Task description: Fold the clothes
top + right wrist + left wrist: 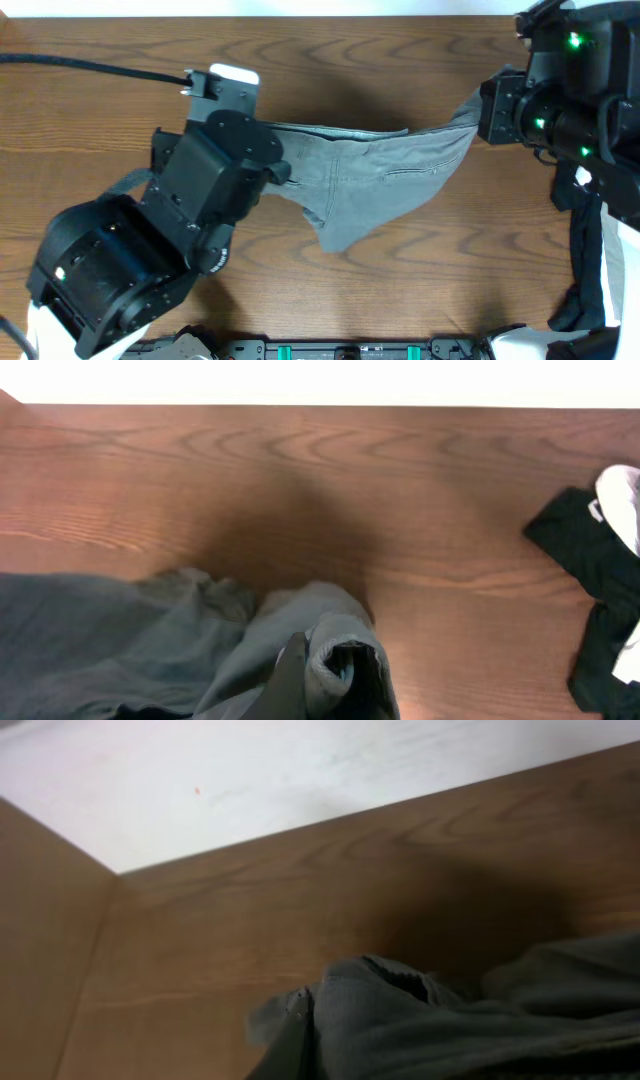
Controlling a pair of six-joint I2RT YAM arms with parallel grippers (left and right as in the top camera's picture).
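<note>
**Shorts strung between two closed grippers**

Shorts (385, 180) hang in the air above the middle of the table (330, 60), pulled out sideways with an end in each gripper. Nearest the front edge, the bulky left arm (150, 250) reaches in from the lower left. The left gripper (272, 172) is closed on the left end of the shorts, though the arm hides the pinch from overhead. In the left wrist view, rumpled grey cloth fills the bottom of the frame just ahead of the camera, and the fingers themselves cannot be made out.

At the right edge, a black garment (585, 265) trails along the table, well apart from the shorts. The right wrist view shows a white garment (622, 500) lying on it.

Further back, the shorts sag to a point in the middle and narrow to a strip rising toward the upper right. There the right gripper (478, 108) is clamped on the cloth, which the right wrist view shows bunched at the fingers. A black cable (90, 66) crosses the far left of the table.
</note>
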